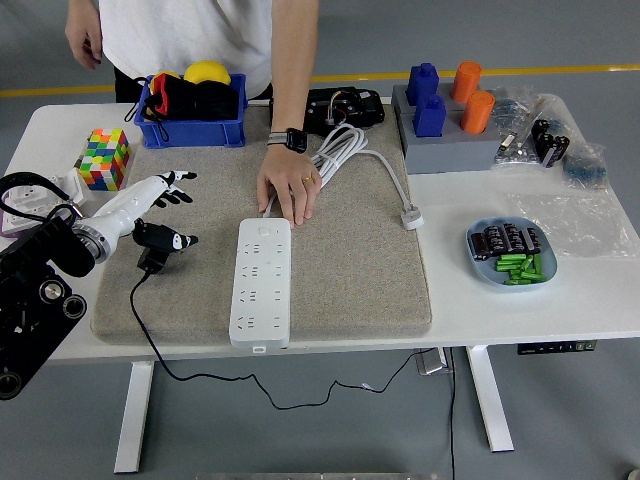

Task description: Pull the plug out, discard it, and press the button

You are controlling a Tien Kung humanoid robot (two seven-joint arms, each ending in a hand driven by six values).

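left hand (pixel 160 205): fingers spread, empty | black plug (pixel 153 256) on mat just below it

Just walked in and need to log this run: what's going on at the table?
The robot's left hand is over the left side of the grey mat, fingers spread, with the black plug just below it, its cable trailing off the table's front edge. The plug is out of the white power strip. A person's hand rests at the strip's far end. The right arm is not in view.
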